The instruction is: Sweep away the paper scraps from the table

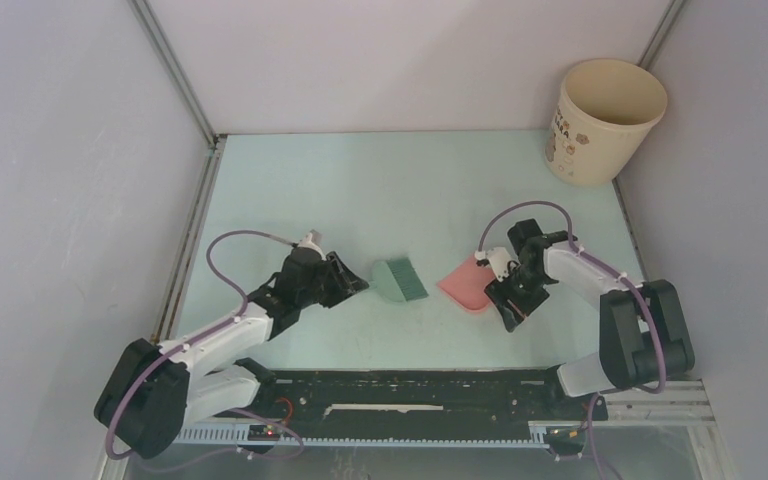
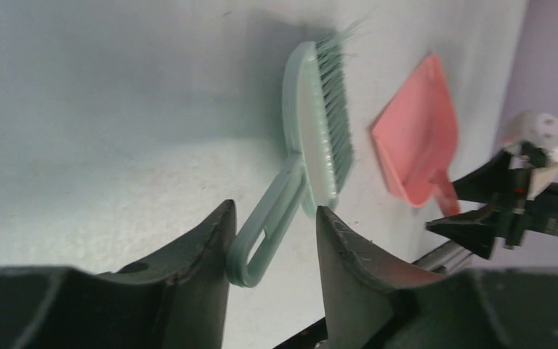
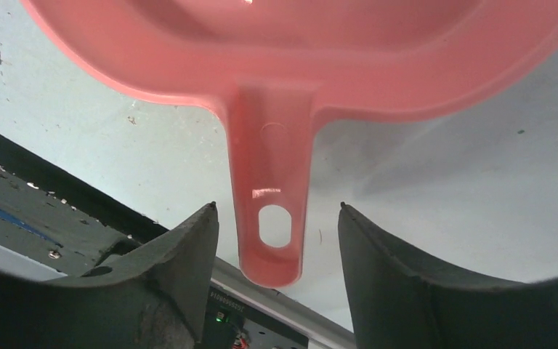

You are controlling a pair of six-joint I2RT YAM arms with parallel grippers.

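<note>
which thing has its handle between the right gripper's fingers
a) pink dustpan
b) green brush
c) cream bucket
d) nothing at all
A: in the right wrist view the dustpan has its handle lying in the gap of the right gripper, whose fingers stand apart on either side of it without touching. The brush lies over by the left gripper instead.

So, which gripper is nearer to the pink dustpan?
Right. The right gripper straddles the handle of the pink dustpan with open fingers. The left gripper is at the handle of the green brush, which lies between it and the dustpan.
</note>
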